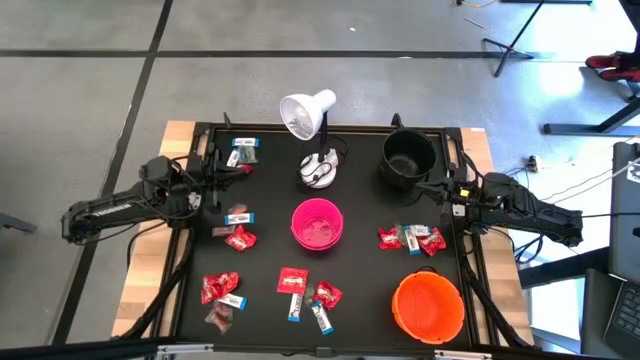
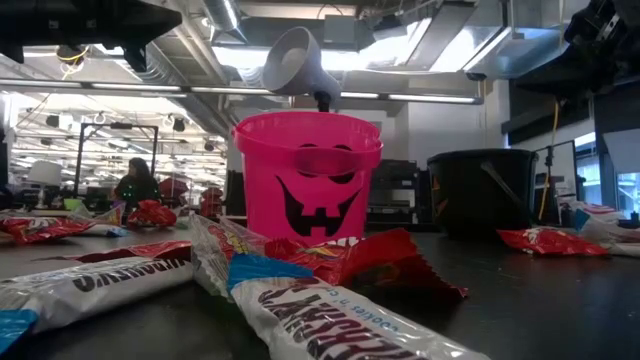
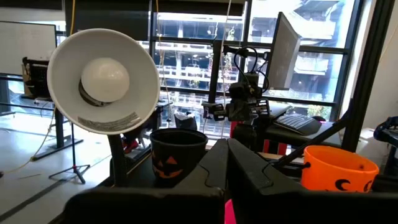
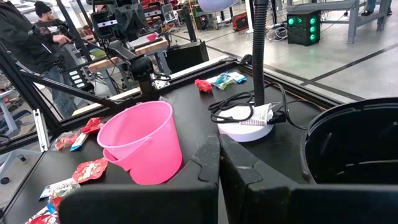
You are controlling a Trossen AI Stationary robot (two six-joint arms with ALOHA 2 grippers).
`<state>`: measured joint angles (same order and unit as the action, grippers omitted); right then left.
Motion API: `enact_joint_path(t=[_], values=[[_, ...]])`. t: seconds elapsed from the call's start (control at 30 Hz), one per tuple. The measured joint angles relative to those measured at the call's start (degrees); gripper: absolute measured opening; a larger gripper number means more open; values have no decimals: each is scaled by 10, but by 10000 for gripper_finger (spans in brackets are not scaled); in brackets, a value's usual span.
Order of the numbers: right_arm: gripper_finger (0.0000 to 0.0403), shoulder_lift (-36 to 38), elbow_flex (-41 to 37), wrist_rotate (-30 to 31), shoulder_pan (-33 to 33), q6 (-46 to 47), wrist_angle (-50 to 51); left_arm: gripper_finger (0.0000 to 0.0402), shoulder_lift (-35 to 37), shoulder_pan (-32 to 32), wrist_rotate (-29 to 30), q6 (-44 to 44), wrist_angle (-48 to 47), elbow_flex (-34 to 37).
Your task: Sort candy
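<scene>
Right up against the low camera lay a slim white-and-blue bar point(image 2: 330, 325), with a red packet point(image 2: 385, 262) just behind it and another white bar point(image 2: 90, 285) beside them, all flat on the black tabletop point(image 1: 360, 290). So the candy was scattered everywhere, none of it in a bucket as far as I could see. From above: a cluster near the front left point(image 1: 222, 290), a few pieces in the front middle point(image 1: 305, 292), a bunch on the right between the black and orange buckets point(image 1: 412, 239), a couple left of the pink one point(image 1: 239, 230), and a couple more at the back left point(image 1: 243, 150).

Pink bucket point(image 1: 317, 223) sat dead center with its jack-o'-lantern face toward the low camera. Black bucket point(image 1: 408, 157) was at the back right, orange bucket point(image 1: 428, 305) at the front right. White desk lamp point(image 1: 308, 115) stood behind the pink one, its base point(image 1: 320, 170) on the mat with the cord coiled by it.

Left pincer point(image 1: 222, 172) hung over the left edge near the back candy, fingers pressed together, holding nothing. Right pincer point(image 1: 440, 190) was at the right edge just beside the black bucket, fingers also together and empty.

A person point(image 4: 28, 37) was visible in the room beyond the tabletop.
</scene>
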<state>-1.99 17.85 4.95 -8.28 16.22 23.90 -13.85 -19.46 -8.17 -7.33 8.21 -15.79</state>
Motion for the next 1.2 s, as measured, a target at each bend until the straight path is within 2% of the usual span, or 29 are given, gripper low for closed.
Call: enact_joint_path(t=[0.27, 0.4, 0.53, 0.63, 0.73, 0.8, 0.93, 1.0, 1.1, 1.2], values=[[3, 0, 0, 1, 0, 0, -21, 1, 0, 0, 0, 0, 0, 0], [3, 0, 0, 12, 0, 8, -114, 1, 0, 0, 0, 0, 0, 0], [3, -6, 0, 30, 0, 57, -234, 1, 0, 0, 0, 0, 0, 0], [3, -18, 0, 33, 0, 17, -307, 1, 0, 0, 0, 0, 0, 0], [3, -39, 0, 7, 0, -15, -336, 1, 0, 0, 0, 0, 0, 0], [3, -63, 0, 6, 0, -35, -345, 1, 0, 0, 0, 0, 0, 0], [3, -147, 4, 51, 0, -46, -320, 1, 0, 0, 0, 0, 0, 0], [3, -198, 18, 34, 0, -46, -305, 1, 0, 0, 0, 0, 0, 0], [3, -268, 51, -22, 0, -47, -305, 1, 0, 0, 0, 0, 0, 0], [3, -322, 82, -30, 0, -47, -292, 1, 0, 0, 0, 0, 0, 0]])
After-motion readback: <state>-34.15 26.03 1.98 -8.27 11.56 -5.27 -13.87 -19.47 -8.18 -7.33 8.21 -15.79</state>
